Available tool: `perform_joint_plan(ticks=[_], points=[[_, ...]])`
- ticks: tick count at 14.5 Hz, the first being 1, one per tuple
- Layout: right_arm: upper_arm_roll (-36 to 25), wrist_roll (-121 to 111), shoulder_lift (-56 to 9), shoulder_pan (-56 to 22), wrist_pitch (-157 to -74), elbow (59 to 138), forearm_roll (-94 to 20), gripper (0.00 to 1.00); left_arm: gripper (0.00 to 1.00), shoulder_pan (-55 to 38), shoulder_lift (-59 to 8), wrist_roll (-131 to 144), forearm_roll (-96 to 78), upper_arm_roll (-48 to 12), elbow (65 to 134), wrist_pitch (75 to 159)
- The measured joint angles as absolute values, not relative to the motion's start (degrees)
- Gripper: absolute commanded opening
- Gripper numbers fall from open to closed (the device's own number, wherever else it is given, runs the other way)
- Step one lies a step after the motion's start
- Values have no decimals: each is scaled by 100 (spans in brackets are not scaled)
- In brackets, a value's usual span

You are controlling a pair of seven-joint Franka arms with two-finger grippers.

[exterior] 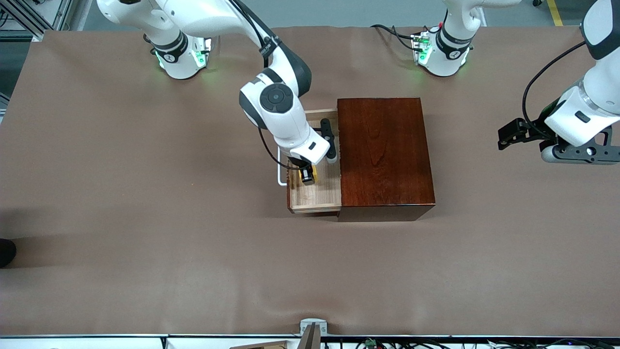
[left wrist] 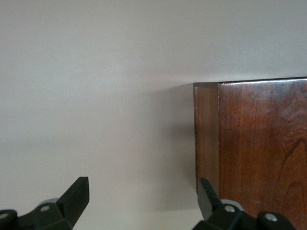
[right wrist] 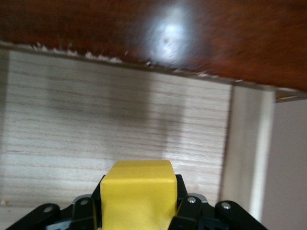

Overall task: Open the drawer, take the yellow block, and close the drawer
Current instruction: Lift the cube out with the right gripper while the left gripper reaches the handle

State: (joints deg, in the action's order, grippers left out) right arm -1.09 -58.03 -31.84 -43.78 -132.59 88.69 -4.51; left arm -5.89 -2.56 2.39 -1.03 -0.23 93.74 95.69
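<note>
The drawer stands pulled out of the dark reddish-brown box toward the right arm's end of the table, its white bar handle at its front. My right gripper reaches down into the drawer and is shut on the yellow block. In the right wrist view the yellow block fills the gap between the black fingers over the drawer's pale wooden floor. My left gripper waits open above the table at the left arm's end, with nothing between its fingertips.
The left wrist view shows one corner of the box beside my left gripper. Brown table cloth lies bare all around the box. A small metal fixture sits at the table's near edge.
</note>
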Motion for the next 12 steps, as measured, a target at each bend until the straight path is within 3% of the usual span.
perform_joint_plan(ticks=[6,12], points=[[-214,-5049,-2545,-4169,-12440,8829,-451,0,100,-660,-256,239,-103,-56,9374,9594],[-262,-4242,-1983,-3181,-11740,8979,-451,0,100,-893,-256,243,-103,-512,9351,9631]])
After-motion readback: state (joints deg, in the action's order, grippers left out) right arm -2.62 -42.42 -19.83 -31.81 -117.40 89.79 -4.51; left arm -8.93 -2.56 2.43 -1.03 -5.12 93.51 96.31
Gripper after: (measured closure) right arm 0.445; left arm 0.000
